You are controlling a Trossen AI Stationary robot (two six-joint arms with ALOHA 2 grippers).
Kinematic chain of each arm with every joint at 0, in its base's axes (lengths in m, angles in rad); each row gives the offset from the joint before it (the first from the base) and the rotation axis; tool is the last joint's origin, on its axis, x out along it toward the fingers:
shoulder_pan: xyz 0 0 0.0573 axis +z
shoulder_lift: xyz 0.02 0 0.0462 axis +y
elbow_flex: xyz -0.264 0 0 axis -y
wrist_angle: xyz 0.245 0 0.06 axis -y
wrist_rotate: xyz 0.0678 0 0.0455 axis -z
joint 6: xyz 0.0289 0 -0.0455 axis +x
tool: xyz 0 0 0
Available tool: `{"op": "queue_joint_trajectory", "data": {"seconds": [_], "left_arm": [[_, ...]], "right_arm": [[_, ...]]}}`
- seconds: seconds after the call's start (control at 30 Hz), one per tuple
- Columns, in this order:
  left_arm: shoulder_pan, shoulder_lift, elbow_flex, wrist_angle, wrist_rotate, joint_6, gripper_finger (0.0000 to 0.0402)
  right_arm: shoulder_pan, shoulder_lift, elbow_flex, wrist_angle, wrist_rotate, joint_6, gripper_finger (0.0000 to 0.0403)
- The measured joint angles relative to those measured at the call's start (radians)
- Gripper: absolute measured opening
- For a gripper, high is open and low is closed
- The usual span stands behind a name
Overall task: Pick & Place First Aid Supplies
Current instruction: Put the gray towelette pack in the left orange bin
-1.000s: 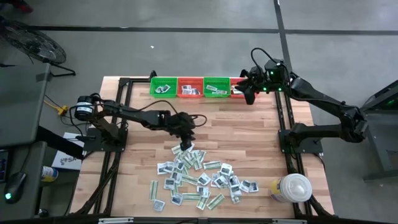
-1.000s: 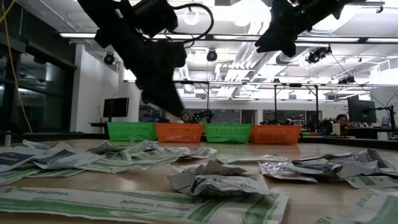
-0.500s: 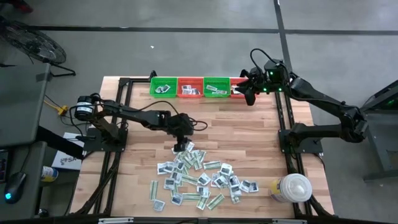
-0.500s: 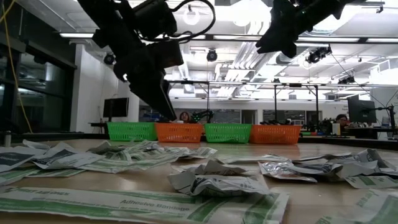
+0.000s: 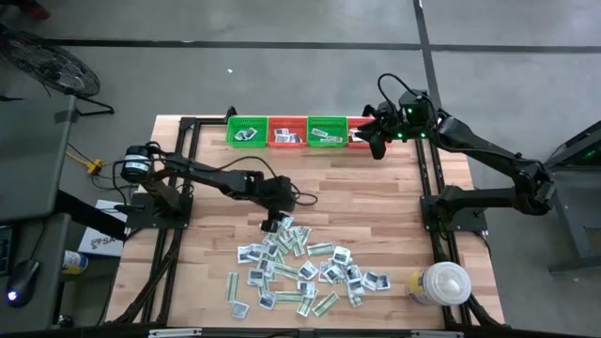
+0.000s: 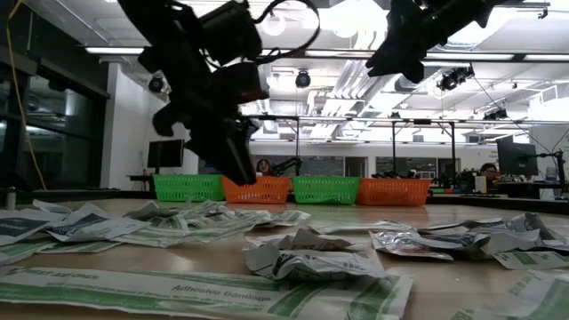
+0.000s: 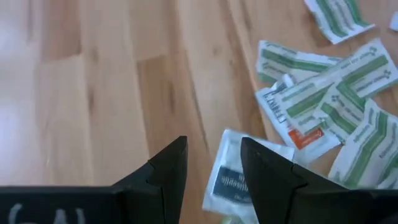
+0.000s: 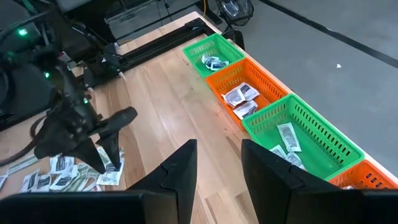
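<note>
Grey floor [image 5: 282, 56]; bright ceiling lights [image 6: 356, 18]

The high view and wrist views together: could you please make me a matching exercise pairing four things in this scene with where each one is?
Things:
1. left gripper
2. right gripper
3. white lidded container
4. pile of packets

Places:
A. near corner of the table on the right arm's side
B. spread over the near middle of the table
C. above the end of the basket row at the far edge
D. at the far edge of the pile, open over a white packet

Pairs: 1-D, 2-C, 3-A, 4-B
</note>
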Motion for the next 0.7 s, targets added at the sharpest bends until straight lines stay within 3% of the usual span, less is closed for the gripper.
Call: {"op": "queue_joint_trajectory", "data": {"seconds": [0.3, 0.53, 0.7], "left_arm": [[-0.010, 0.106, 0.148, -0.274, -0.026, 0.117, 0.0147], [-0.010, 0.117, 0.155, -0.352, -0.055, 0.150, 0.0147], [-0.009, 0.156, 0.156, -0.348, -0.010, 0.141, 0.0146]], "right_arm": [[0.000, 0.000, 0.000, -0.026, -0.003, -0.004, 0.0119], [0.000, 0.000, 0.000, -0.034, -0.003, -0.008, 0.0119], [0.000, 0.000, 0.000, -0.035, -0.002, -0.015, 0.0119]]}}
